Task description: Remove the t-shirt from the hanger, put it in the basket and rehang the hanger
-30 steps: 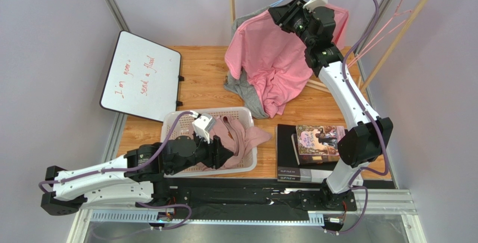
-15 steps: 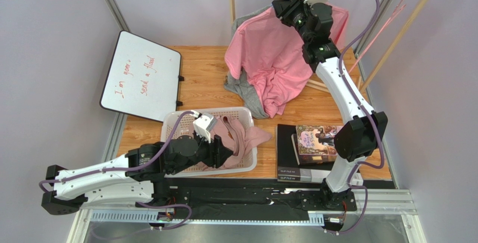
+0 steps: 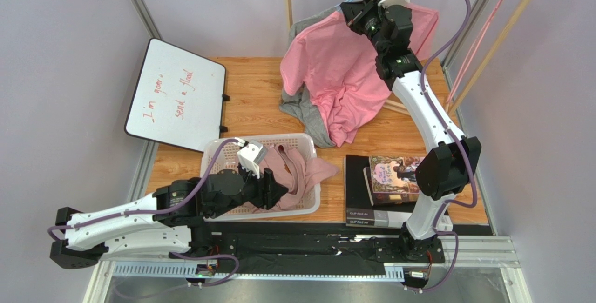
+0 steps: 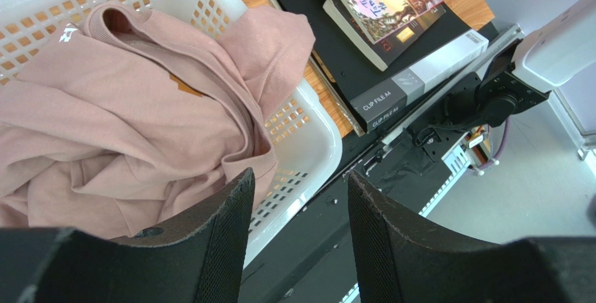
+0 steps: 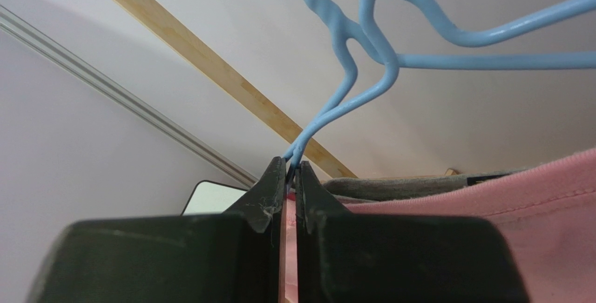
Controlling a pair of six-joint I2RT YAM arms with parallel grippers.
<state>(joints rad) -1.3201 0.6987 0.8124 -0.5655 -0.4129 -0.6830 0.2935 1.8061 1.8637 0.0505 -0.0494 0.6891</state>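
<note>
Up at the wooden rack, right gripper [image 5: 291, 168] jaws were pressed shut where the twisted blue wire hanger [image 5: 364, 45] met the soft pink t-shirt [image 3: 336, 72] draped on it; wire or collar pinched, unclear. Hanger hook was cut off above. Partly hidden behind hung a grey garment [image 3: 308, 116]. Low down, left gripper [image 4: 299, 177] stood half-open, empty, above the perforated white plastic basket [image 4: 311, 142] of dusty-pink fabric [image 4: 105, 121].
</note>
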